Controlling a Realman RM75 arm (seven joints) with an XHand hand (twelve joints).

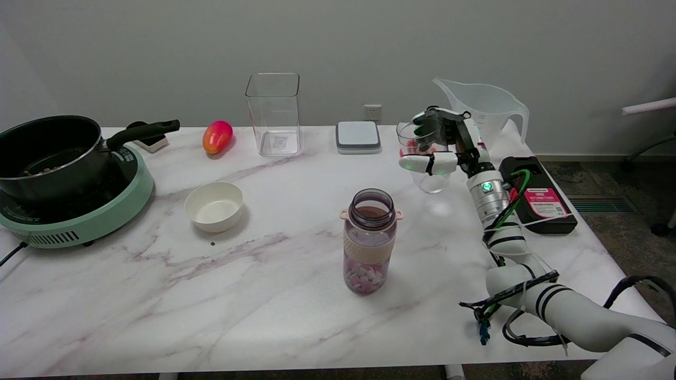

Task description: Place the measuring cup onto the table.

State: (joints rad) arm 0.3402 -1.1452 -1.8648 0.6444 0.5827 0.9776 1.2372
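- The right hand (441,142) reaches in over the marble table (158,295).
- Its fingers (429,162) are wrapped around the measuring cup (425,158), a small clear cup with something pink inside; whether its base touches the table, I cannot tell.
- Just behind the fingers stands a clear jug (483,105).
- Beside the wrist lies a black box (541,198) with a pink label, its writing too small to read.
- Below the fingers stands a bottle (368,240) of pink and white pieces.

The robot hand (438,142) hides much of the small clear measuring cup (429,177), and the induction cooker (79,211) runs off the left edge.
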